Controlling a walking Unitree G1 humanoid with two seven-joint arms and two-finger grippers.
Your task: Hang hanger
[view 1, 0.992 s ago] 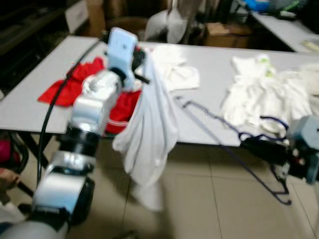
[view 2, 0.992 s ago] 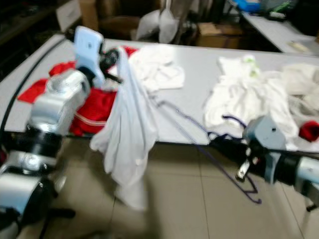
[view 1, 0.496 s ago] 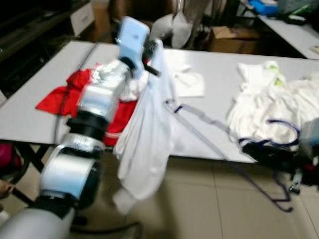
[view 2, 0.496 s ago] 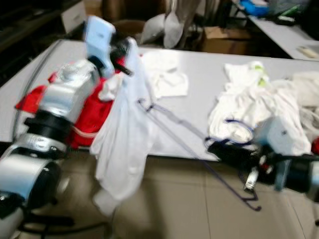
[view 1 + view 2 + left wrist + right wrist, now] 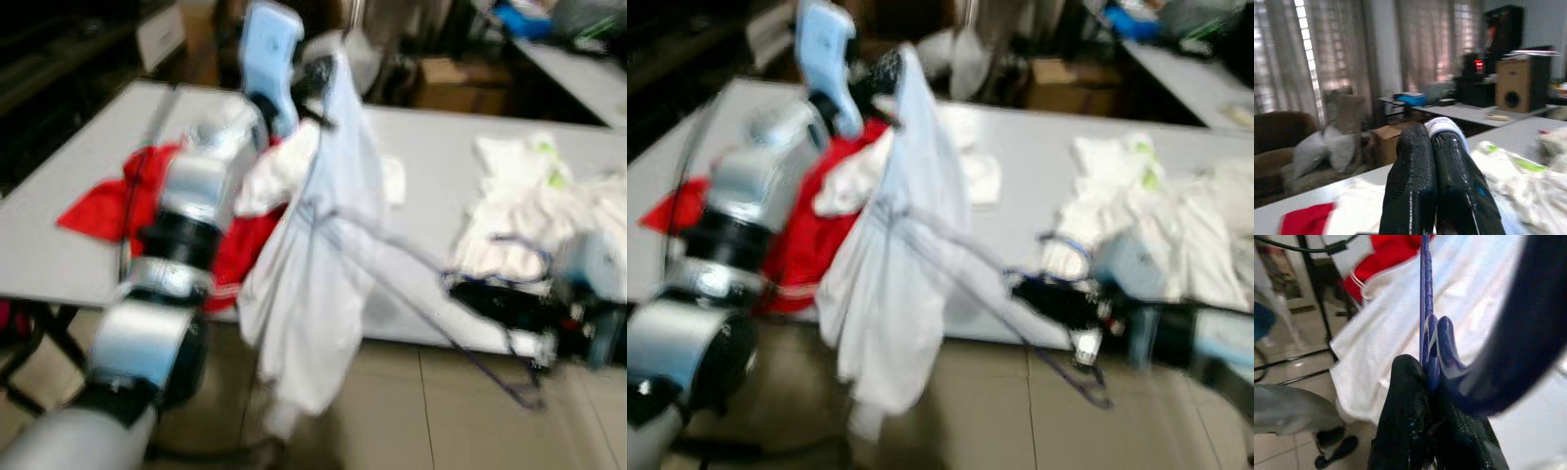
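Both our jaws are clenched: our left gripper [image 5: 312, 76], raised high over the near side of the table [image 5: 431, 147], pinches the top of a white shirt [image 5: 313, 284], and our right gripper [image 5: 1043, 291], low by the table's near edge on our right, grasps the blue hanger [image 5: 1425, 308] by the base of its hook. In the right wrist view the hanger's frame runs straight out from between the fingers [image 5: 1405, 416] toward the shirt. One end of the hanger reaches into the hanging cloth; whether it sits inside the neck opening we cannot tell through the blur. The shirt drapes down past the table edge toward the floor. Red clothes [image 5: 108, 201] lie on the table behind our left arm, and a heap of white clothes [image 5: 1136, 211] lies on our right.

We judge the main risk to be the hanger tip catching a fold and dragging the shirt sideways, which could pull the cloth out of our left pinch. The hanger is held by the base of its hook only, so a hard push might also twist it in our right grip. Its lower end could snag the table edge.

Compared with a second ago, our left gripper holds the shirt higher and further to the right, and the hanger has gone from lying beside the shirt to reaching into it.
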